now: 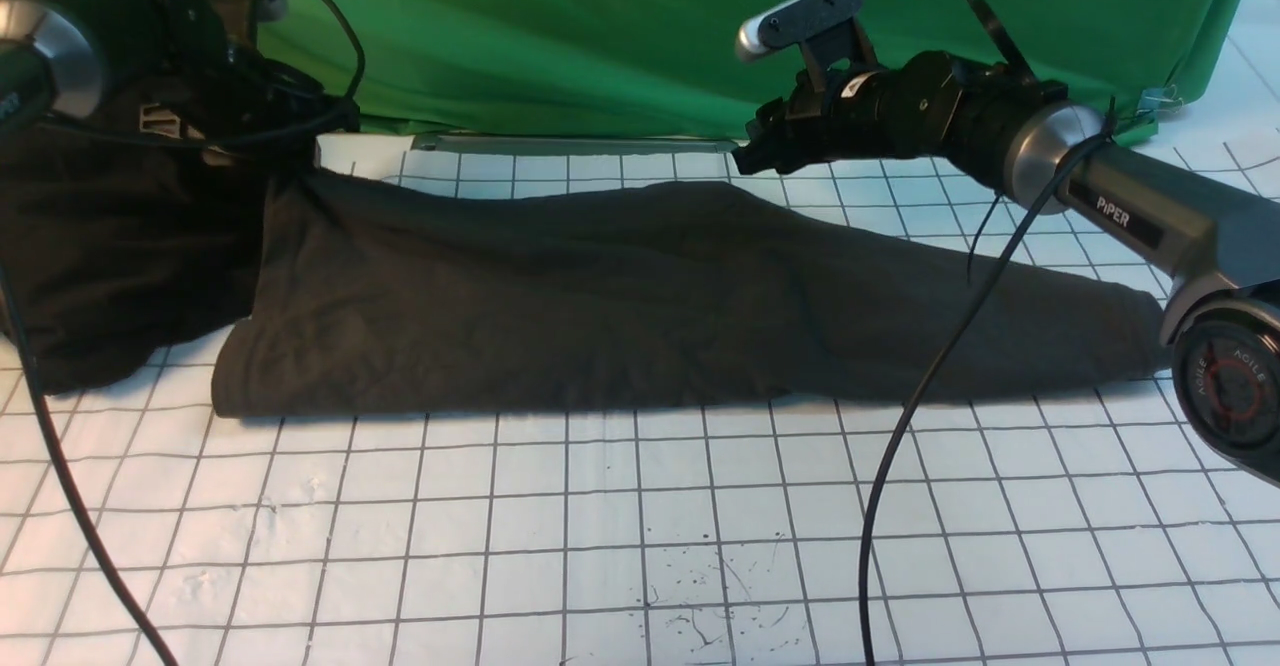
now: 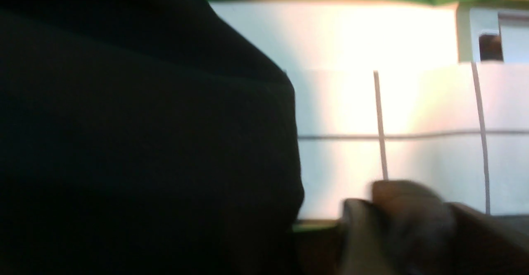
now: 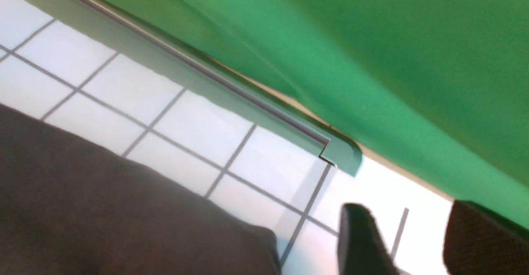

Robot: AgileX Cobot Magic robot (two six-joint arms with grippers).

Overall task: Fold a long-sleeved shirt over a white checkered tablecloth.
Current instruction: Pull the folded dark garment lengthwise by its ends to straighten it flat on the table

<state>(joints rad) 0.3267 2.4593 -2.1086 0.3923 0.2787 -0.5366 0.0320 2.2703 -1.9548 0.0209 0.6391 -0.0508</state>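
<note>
The long-sleeved shirt [image 1: 650, 296] lies as a long dark band across the back of the white checkered tablecloth [image 1: 640, 526], tapering toward the right. My right gripper [image 1: 748, 154] hovers just over the shirt's far edge. In the right wrist view this gripper [image 3: 407, 221] is open, with only bare tablecloth [image 3: 194, 130] between its fingers and the shirt [image 3: 103, 209] off to one side. My left gripper [image 1: 320, 126] is at the far left rear, by the shirt's left end. In the left wrist view its fingers [image 2: 409, 209] are a brown blur beside black cloth [image 2: 144, 143].
A blacker heap of cloth [image 1: 110, 256] hangs under the left arm at the far left. A green cloth [image 1: 650, 36] forms the backdrop, with a metal strip [image 1: 580, 143] at its foot. The right arm's cable [image 1: 900, 446] dangles over the shirt's right part.
</note>
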